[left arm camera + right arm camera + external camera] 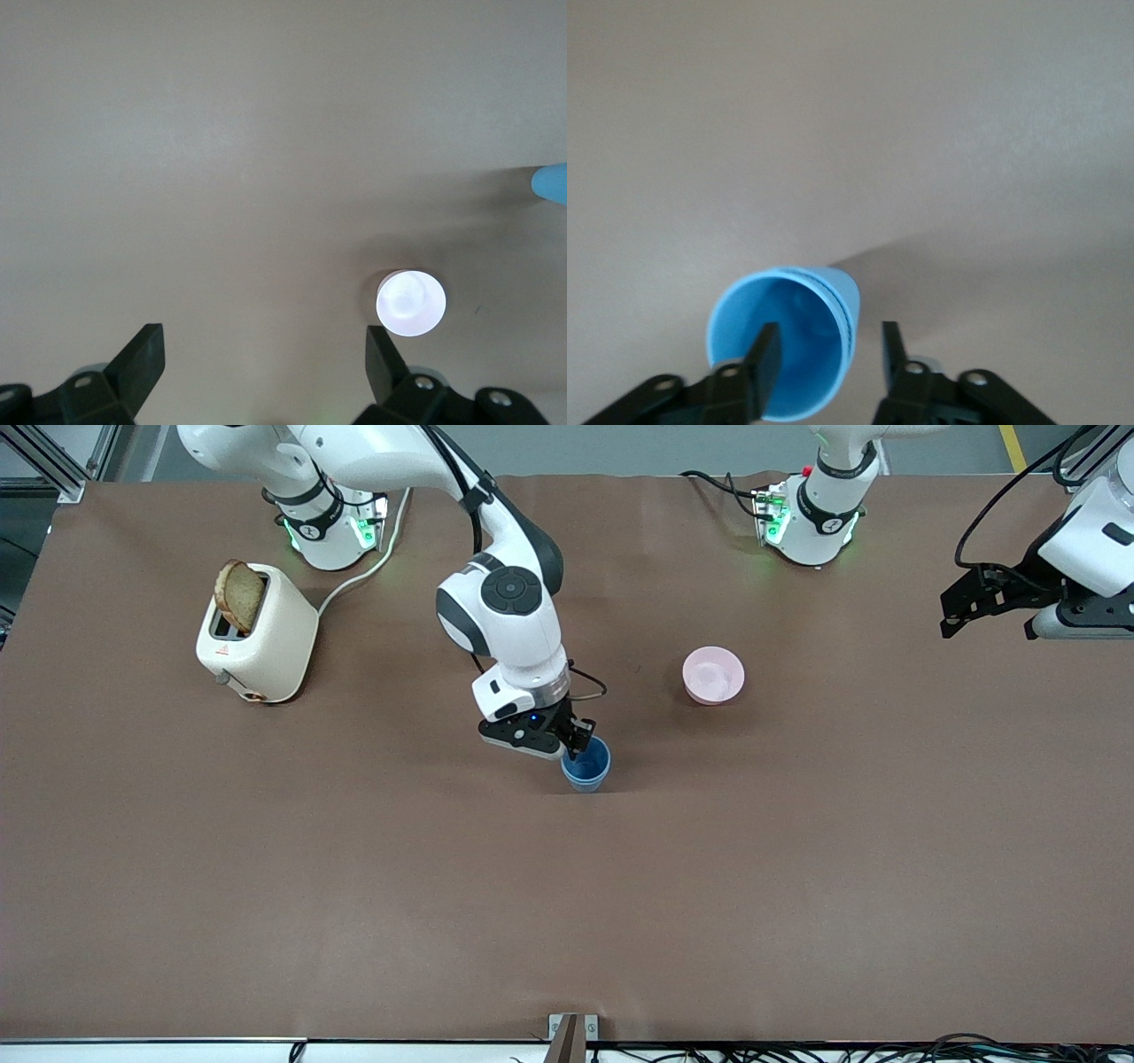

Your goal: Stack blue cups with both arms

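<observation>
A blue cup (pixel 586 764) stands upright mid-table. In the right wrist view (pixel 788 345) a second rim line shows just under its rim, as if one blue cup sits nested in the other; no separate second cup shows. My right gripper (pixel 578 744) is open over the rim (pixel 831 341), with one finger above the cup's opening and one beyond the rim, clear of the wall. My left gripper (pixel 988 622) is open and empty, held high over the left arm's end of the table (pixel 264 347). The cup's edge shows in the left wrist view (pixel 551 183).
A pink bowl (pixel 713 675) sits toward the left arm's end from the cup, farther from the front camera; it looks white in the left wrist view (pixel 410 304). A cream toaster (pixel 257 638) with a bread slice (pixel 239 595) stands near the right arm's base.
</observation>
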You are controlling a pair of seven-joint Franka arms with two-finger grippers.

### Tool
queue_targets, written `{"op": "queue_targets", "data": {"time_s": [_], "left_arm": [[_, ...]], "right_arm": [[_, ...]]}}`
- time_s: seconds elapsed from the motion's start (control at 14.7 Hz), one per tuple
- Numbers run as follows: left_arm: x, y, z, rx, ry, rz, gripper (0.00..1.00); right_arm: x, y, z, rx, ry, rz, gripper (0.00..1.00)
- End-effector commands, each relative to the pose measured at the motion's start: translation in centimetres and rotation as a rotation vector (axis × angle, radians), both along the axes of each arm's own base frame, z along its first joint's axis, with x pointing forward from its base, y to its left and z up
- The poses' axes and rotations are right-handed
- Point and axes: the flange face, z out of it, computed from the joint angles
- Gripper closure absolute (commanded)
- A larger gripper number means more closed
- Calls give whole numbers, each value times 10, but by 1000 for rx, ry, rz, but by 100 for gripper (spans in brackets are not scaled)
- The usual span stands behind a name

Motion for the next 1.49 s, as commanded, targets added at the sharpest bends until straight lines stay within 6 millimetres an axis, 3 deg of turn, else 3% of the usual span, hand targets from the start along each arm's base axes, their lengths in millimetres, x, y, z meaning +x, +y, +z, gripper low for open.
{"op": "queue_targets", "data": {"time_s": [0.0,0.07,0.27,0.41,0.68,0.81,1.22,1.43], "left_arm": [[1,2,5,-21,8,-12,0],[1,2,5,-21,8,-12,0],[1,4,6,-20,5,-12,0],[1,3,5,-20,7,-13,0],[2,5,6,-20,5,-10,0],[2,8,7,-20,5,-21,0],[2,10,7,-19,4,-47,0],[2,10,7,-17,5,-49,0]], "right_arm": [[22,-35,58,35,-58,-50,0],[29,-51,81,47,-76,-68,0],[58,-138,148,-13,-87,-34,0],[67,-213,191,-63,-58,-57,0],[66,-333,240,-134,3,-79,0],[53,-385,257,-169,49,-50,0],[5,-484,300,-198,173,15,0],[4,-508,303,-204,185,101,0]]}}
